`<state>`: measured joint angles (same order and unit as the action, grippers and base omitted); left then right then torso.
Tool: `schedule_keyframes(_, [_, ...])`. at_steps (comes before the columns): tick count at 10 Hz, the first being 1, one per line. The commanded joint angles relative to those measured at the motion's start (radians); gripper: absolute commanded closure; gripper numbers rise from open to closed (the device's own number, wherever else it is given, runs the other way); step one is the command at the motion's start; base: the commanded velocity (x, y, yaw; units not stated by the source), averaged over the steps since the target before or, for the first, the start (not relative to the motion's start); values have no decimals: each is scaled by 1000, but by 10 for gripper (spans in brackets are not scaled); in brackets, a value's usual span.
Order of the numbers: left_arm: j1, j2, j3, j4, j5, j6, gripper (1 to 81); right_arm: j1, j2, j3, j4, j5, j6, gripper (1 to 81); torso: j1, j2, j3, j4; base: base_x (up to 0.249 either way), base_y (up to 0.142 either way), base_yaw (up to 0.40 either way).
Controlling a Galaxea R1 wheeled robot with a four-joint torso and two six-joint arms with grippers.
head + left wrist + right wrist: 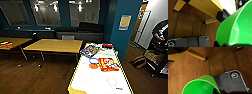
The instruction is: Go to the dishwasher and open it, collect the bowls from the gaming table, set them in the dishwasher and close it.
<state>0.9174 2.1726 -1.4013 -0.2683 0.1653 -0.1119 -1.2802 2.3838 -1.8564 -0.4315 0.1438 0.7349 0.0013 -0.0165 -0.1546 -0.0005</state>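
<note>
Cropping hides both green bowls' (235,28) (200,87) grips; orange bowl (93,66) blurred.

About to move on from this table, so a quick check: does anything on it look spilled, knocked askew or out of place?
Nothing looks spilled or damaged. An orange bowl sits on the gaming table, beside a red game box lying slightly askew. A second colourful box overhangs the far left edge a little. Each wrist view has a green bowl close to the camera.

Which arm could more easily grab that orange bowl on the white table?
Left, probably: the orange bowl sits toward the left side of the gaming table, a board-game box on its right. But a green bowl shows close in both wrist views, so either arm may be occupied.
</note>
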Motion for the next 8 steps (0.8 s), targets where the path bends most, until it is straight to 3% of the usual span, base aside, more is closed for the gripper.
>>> schedule_keyframes(1, [-56,-13,4,26,20,1,811,61,-29,8,-27,-26,1,811,0,0,0,0,-131,0,0])
schedule_keyframes(8, [28,11,-16,73,-17,1,811,29,2,-39,-32,-26,0,811,0,0,0,0,-137,0,0])
